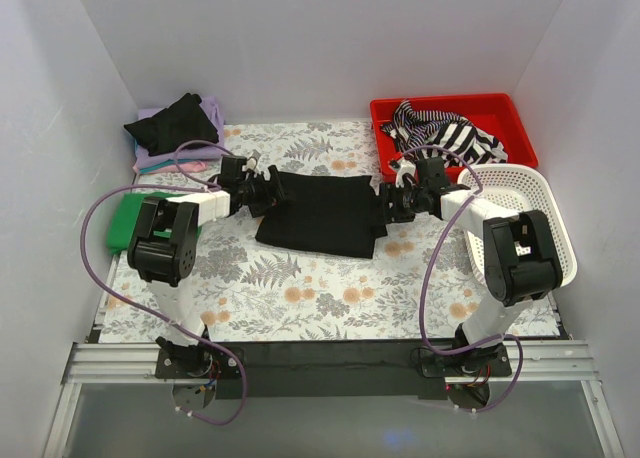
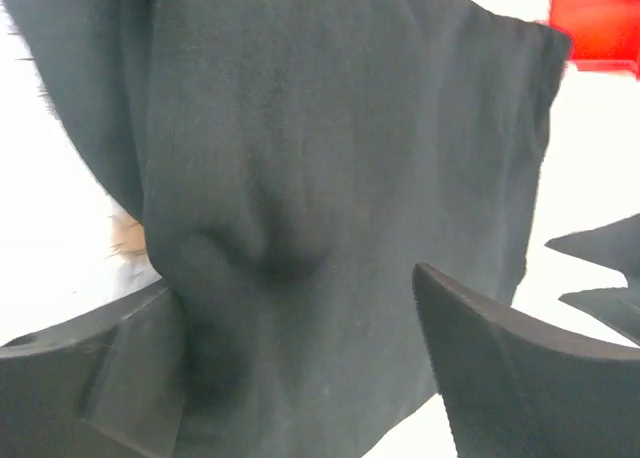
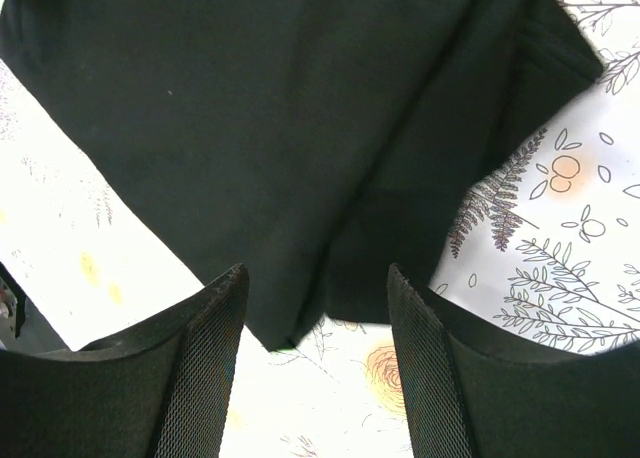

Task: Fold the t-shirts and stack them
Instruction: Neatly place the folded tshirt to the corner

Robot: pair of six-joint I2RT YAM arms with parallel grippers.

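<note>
A black t-shirt (image 1: 320, 213) lies folded flat in the middle of the floral table covering. My left gripper (image 1: 268, 190) is at its left edge. In the left wrist view the jaws stand wide apart and the gripper (image 2: 295, 378) has the black cloth (image 2: 300, 158) bunched between them. My right gripper (image 1: 388, 203) is at the shirt's right edge. It is open (image 3: 318, 318), just over a corner of the black shirt (image 3: 280, 128), not holding it. A crumpled black shirt (image 1: 178, 121) sits on lilac and pink shirts (image 1: 160, 160) at the back left. A green shirt (image 1: 125, 223) lies at the left.
A red bin (image 1: 500, 113) at the back right holds a black-and-white striped shirt (image 1: 445, 133). A white mesh basket (image 1: 530, 193) stands at the right, beside my right arm. White walls enclose the table on three sides.
</note>
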